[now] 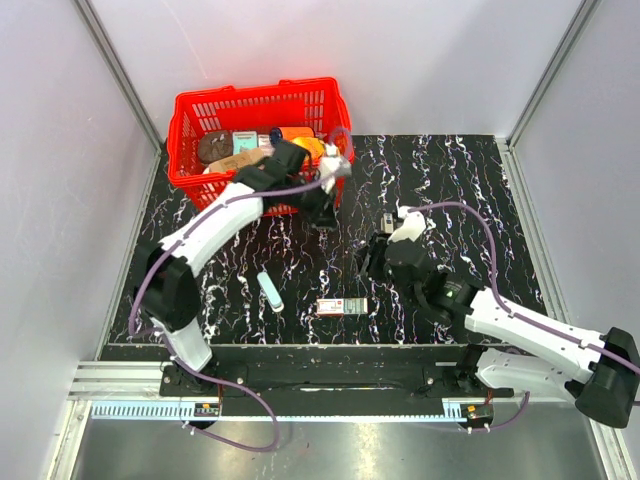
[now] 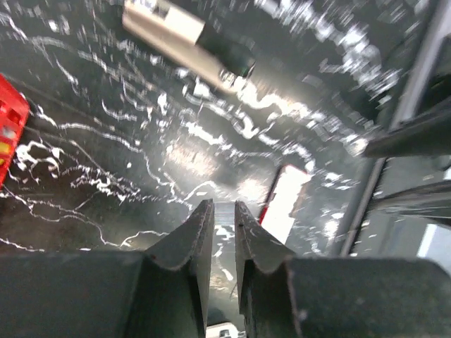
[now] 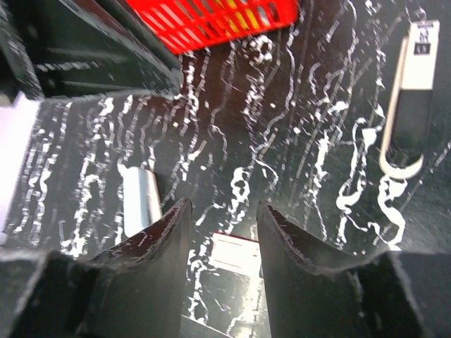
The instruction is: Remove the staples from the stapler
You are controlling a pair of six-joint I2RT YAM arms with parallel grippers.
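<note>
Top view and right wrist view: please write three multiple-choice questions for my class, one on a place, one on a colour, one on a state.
1. Where on the table does the basket stand?
A far left corner; B near right corner; C centre.
2. What colour is the basket?
A blue; B red; C green.
3. How is the right pincer?
A open and empty; B shut on a box; C shut on the basket.
Answers: 1 A, it sits against the far left edges; 2 B, its mesh is red; 3 A, its jaws stand apart with nothing between them.
</note>
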